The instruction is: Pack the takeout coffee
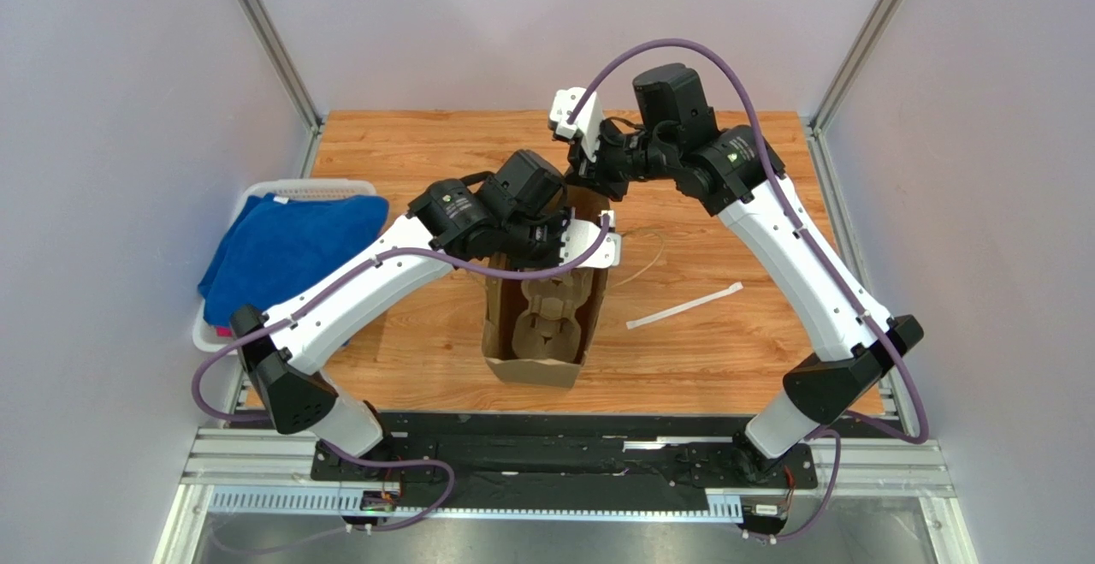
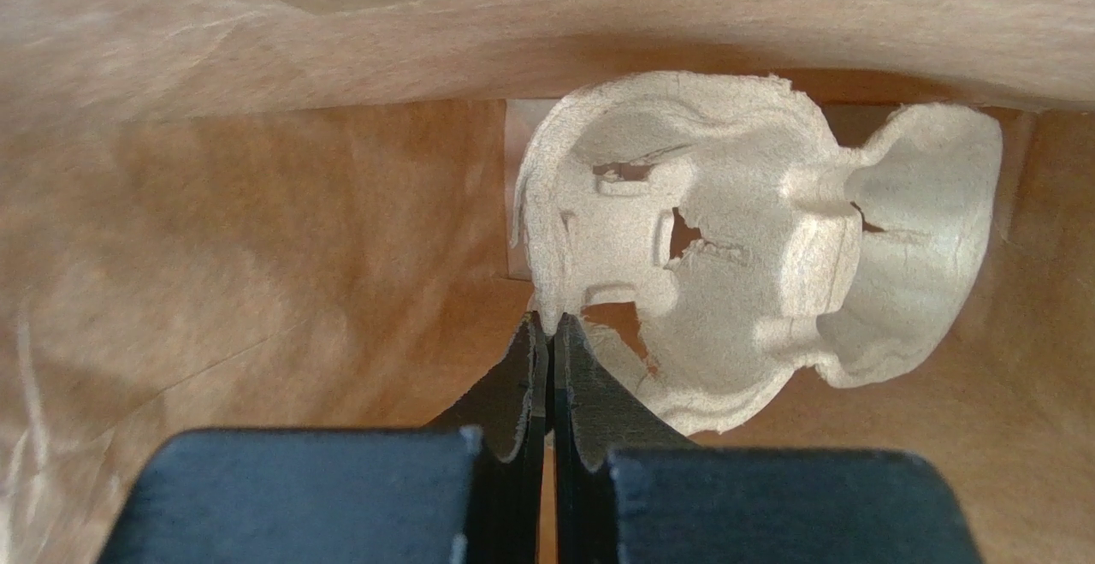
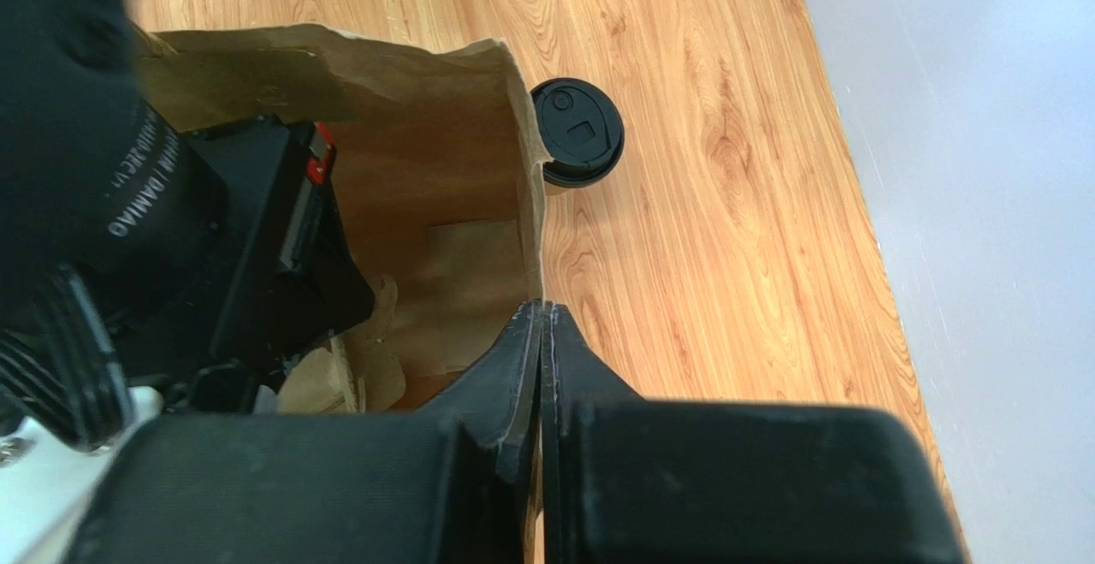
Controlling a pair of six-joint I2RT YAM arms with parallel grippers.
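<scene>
The takeout coffee (image 3: 578,132) shows only in the right wrist view: a black round lid, standing on the wooden table just outside the tall brown paper bag (image 3: 437,166). My right gripper (image 3: 541,309) is shut on the bag's rim on that side. My left gripper (image 2: 553,323) reaches down inside the bag (image 2: 257,243), shut on the edge of the grey-brown pulp cup tray (image 2: 720,256). In the top view the bag (image 1: 530,369) stands mid-table with the tray (image 1: 546,314) inside, and both wrists cover its far end.
A white basket (image 1: 206,330) with a blue cloth (image 1: 289,250) sits at the table's left edge. A white paper strip (image 1: 685,306) lies right of the bag. Grey walls close in the left, right and back.
</scene>
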